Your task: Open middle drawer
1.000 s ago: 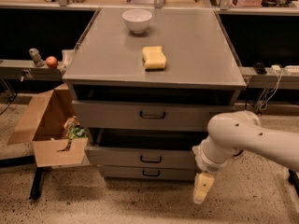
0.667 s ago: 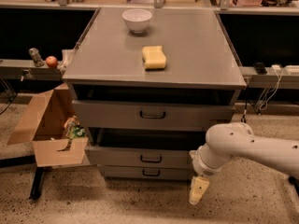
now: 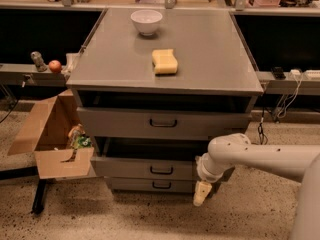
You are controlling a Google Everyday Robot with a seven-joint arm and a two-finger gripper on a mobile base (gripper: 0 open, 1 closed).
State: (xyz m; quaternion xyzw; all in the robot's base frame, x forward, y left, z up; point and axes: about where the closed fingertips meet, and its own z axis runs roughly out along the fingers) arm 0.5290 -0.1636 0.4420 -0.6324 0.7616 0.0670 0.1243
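item: middle drawer (image 3: 125, 168), grey, medium front, small dark centre pull (image 3: 161, 170). it sits between the taller top drawer (image 3: 160, 123) and the thin bottom drawer (image 3: 135, 185), and stands part-way out with a dark gap above its front.

hand (image 3: 201, 193): cream, pointing down near the floor, just off the drawer's right front corner and clear of the pull. spread or pressed together, i cannot tell.

step, by my reckoning: drawer partly open, perhaps wanting a further pull. next move: lift the hand, carry it across to the pull, then draw straight outward.

bench (image 3: 210, 59): white bowl (image 3: 146, 21), yellow sponge (image 3: 165, 62).

brands, writing: none readable.
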